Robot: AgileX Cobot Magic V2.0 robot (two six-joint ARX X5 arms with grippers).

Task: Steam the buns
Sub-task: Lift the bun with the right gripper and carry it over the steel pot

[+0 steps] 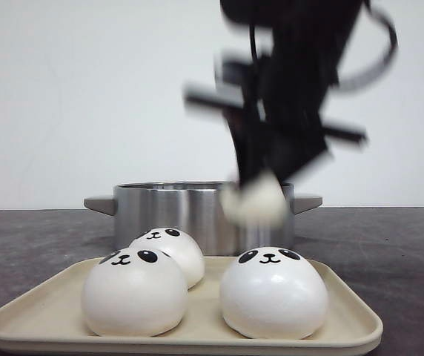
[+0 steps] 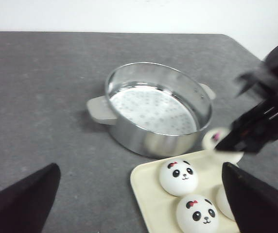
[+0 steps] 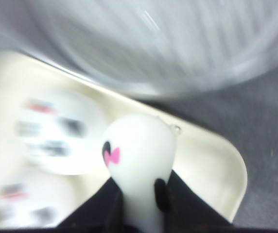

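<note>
Three panda-faced white buns (image 1: 134, 291) (image 1: 173, 248) (image 1: 273, 291) sit on a cream tray (image 1: 41, 315). My right gripper (image 3: 139, 194) is shut on a fourth bun (image 3: 139, 150), squeezing it, and holds it above the tray's far edge, in front of the steel steamer pot (image 1: 167, 208). In the front view the held bun (image 1: 255, 199) is blurred under the dark arm. The left wrist view shows the pot (image 2: 156, 109) with its perforated insert bare, three buns (image 2: 178, 177) (image 2: 197, 214) on the tray and the held bun (image 2: 219, 141). My left gripper (image 2: 139, 204) is open and empty above the table.
The pot has flat handles on both sides (image 1: 99, 203) (image 1: 307, 200). The dark grey tabletop (image 2: 42, 87) stretches around the pot and tray. A white wall stands behind.
</note>
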